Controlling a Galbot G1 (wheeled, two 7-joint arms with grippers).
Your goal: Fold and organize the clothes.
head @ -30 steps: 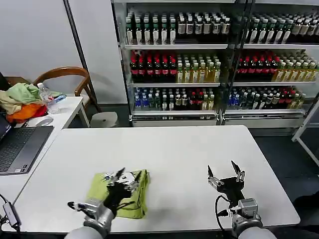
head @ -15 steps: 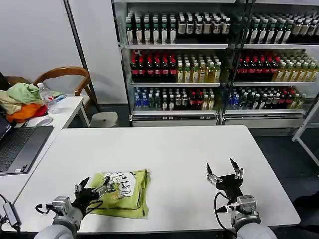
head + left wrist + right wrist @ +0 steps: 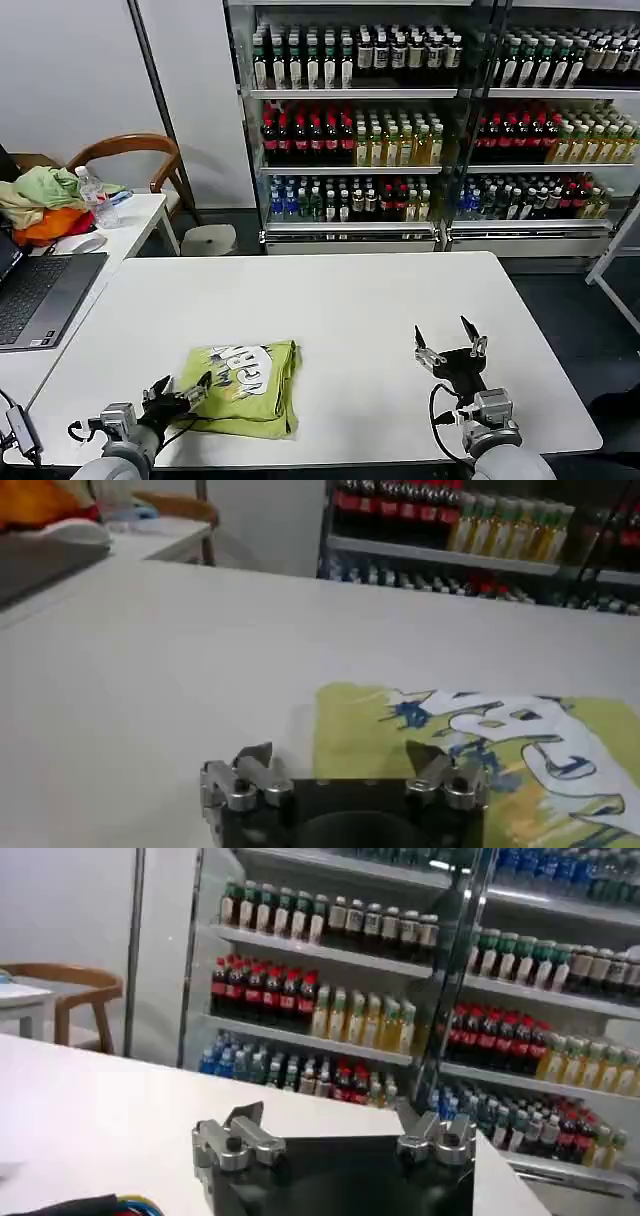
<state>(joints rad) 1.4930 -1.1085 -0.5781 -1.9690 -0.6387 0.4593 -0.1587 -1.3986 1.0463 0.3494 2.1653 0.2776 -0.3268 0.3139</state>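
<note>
Both grippers spread and empty, the left one beside the folded T-shirt.

The left gripper (image 3: 181,388), partly cut off at the table's (image 3: 340,300) near edge, sits at the lime T-shirt's (image 3: 247,387) left border, graphic up. The right gripper (image 3: 446,342) hovers near the near-right corner; bare tabletop lies between them and beyond.

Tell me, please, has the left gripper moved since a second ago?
Yes. The left gripper has drawn back off the folded T-shirt toward the table's near left edge, open and empty.

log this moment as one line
T-shirt: folded, on table | left gripper: open, beside shirt | right gripper: open, idle
</note>
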